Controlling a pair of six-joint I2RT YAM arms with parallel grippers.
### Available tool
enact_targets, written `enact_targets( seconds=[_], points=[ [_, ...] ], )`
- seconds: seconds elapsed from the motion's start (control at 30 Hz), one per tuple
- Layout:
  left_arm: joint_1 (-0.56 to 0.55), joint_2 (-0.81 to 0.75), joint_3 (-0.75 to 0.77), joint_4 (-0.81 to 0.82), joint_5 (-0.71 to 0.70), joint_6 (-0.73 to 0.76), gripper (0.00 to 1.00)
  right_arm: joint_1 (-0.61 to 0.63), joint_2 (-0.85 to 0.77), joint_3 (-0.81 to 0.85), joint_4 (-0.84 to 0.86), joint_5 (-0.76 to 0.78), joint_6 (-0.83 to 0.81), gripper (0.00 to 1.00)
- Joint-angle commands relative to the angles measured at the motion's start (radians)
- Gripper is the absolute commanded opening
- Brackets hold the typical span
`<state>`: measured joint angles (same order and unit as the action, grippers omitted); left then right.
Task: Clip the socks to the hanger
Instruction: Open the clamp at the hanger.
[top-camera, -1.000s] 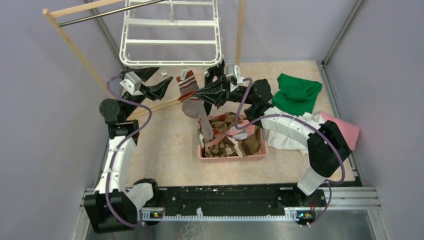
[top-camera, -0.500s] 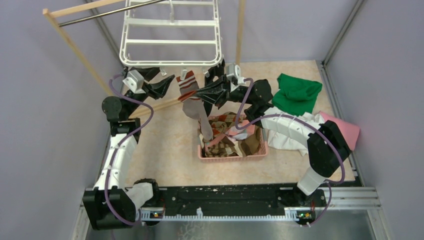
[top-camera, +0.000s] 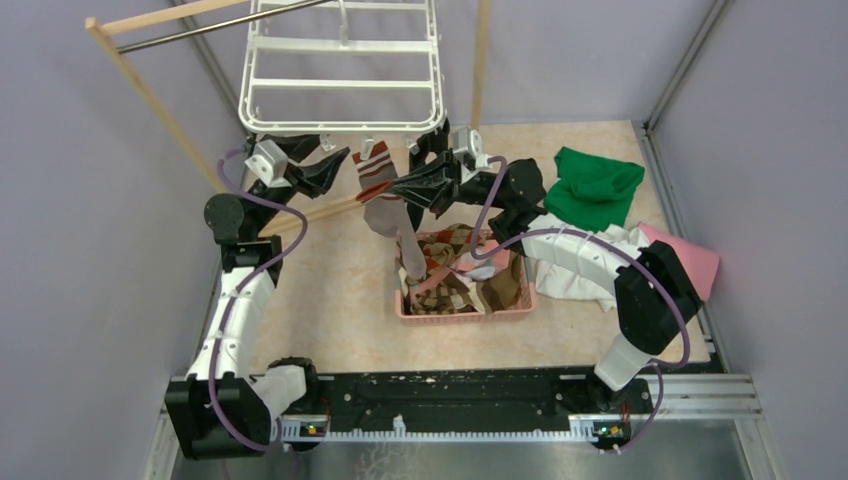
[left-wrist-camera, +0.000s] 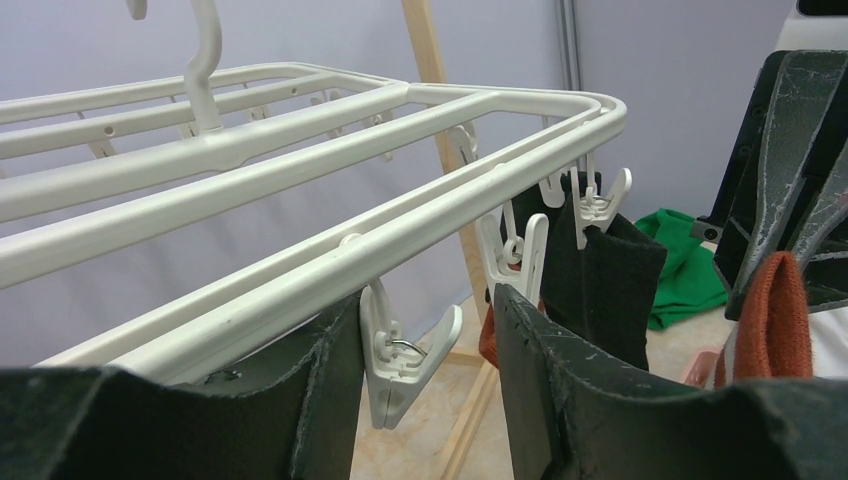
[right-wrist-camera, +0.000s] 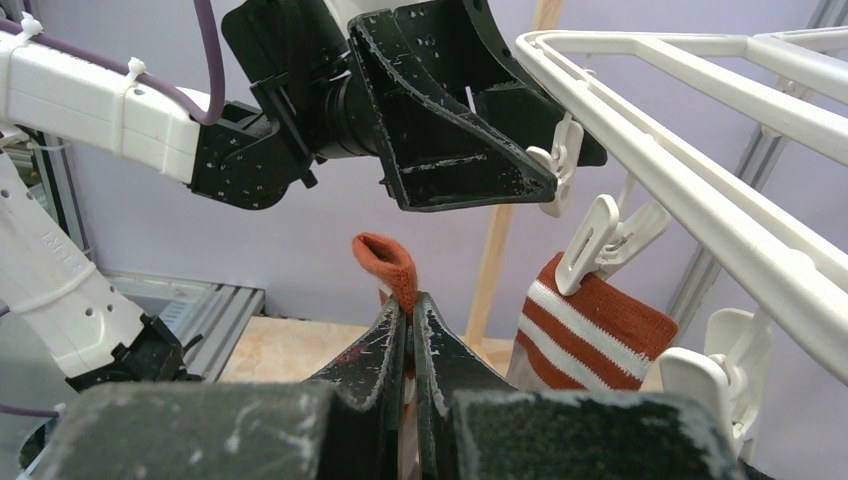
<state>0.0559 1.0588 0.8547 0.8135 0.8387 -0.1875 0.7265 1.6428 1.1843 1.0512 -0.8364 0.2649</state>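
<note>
The white hanger (top-camera: 343, 80) hangs at the back. A grey sock with an orange-and-white striped cuff (top-camera: 375, 172) hangs from one of its front-edge clips, and shows in the right wrist view (right-wrist-camera: 595, 330). A black sock (left-wrist-camera: 600, 290) is clipped further along. My left gripper (top-camera: 335, 165) is open, with its jaws either side of a dangling white clip (left-wrist-camera: 400, 350); only the left finger touches the clip. My right gripper (top-camera: 395, 190) is shut on the orange cuff of a second sock (right-wrist-camera: 390, 262), held just below the hanger edge. That sock trails down toward the basket.
A pink basket (top-camera: 465, 312) with several socks sits at the table's centre. Green cloth (top-camera: 595, 185), white cloth (top-camera: 570, 265) and pink cloth (top-camera: 695, 260) lie at the right. The wooden rack (top-camera: 150, 100) stands behind and left of the hanger.
My left gripper has moved slightly right toward the hanger's front edge, bringing its jaws around the clip. The right gripper and its sock have stayed still.
</note>
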Motion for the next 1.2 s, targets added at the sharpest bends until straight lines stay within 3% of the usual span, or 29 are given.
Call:
enact_targets(
  seconds=[0.0,0.53,1.17],
  points=[
    [-0.008,-0.001,0.032,0.078,-0.014,-0.017,0.54,0.008,-0.015,0.027,0.036,-0.009,0.005,0.0],
    [-0.011,-0.004,0.033,0.097,-0.021,-0.069,0.17,0.012,-0.017,0.031,0.002,0.002,-0.004,0.0],
    [-0.013,-0.012,0.06,0.082,-0.068,-0.27,0.1,0.073,-0.014,0.152,-0.314,0.28,-0.004,0.0]
  ],
)
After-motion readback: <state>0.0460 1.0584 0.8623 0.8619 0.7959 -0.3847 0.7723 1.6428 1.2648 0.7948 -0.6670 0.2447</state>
